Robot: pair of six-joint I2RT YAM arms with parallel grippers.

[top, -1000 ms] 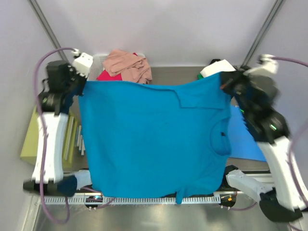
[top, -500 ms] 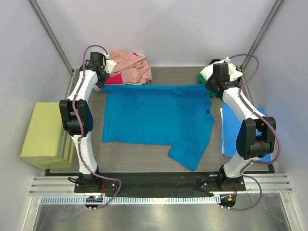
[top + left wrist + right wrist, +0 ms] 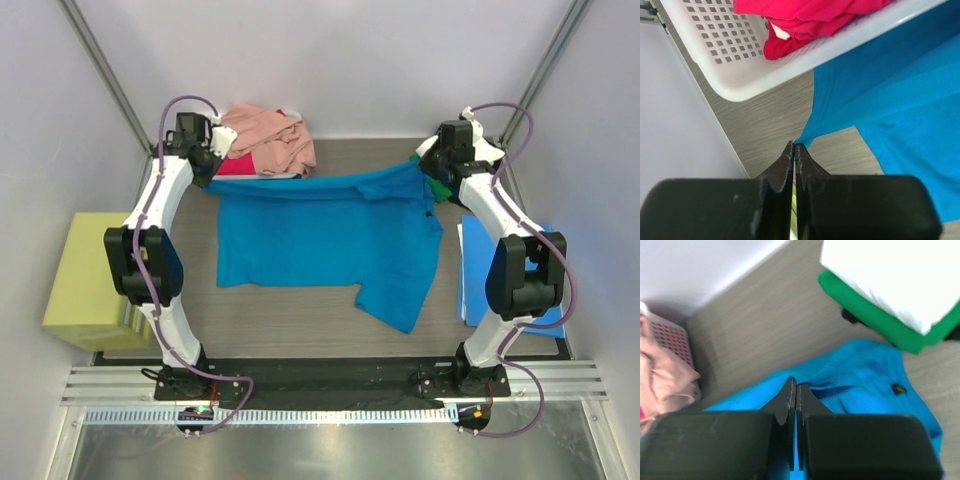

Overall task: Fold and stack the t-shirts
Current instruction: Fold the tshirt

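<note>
Risk: both pinches sat right at the cloth's edge, so the teal shirt [image 3: 320, 235] could slip out on a pull. Its left corner ran just beside the basket [image 3: 740, 75], so it could snag the rim. Its right corner was near the folded white shirt [image 3: 890, 275] stacked on the green shirt [image 3: 875, 315]; dragging could disturb that pile. The near-right part lay skewed with a flap sticking out, so a crooked fold was likely.

The left gripper [image 3: 794, 146] was clamped shut on the far-left corner, the right gripper [image 3: 794, 384] on the far-right edge. The teal shirt lay spread on the table [image 3: 300, 335], far edge stretched between them.
</note>
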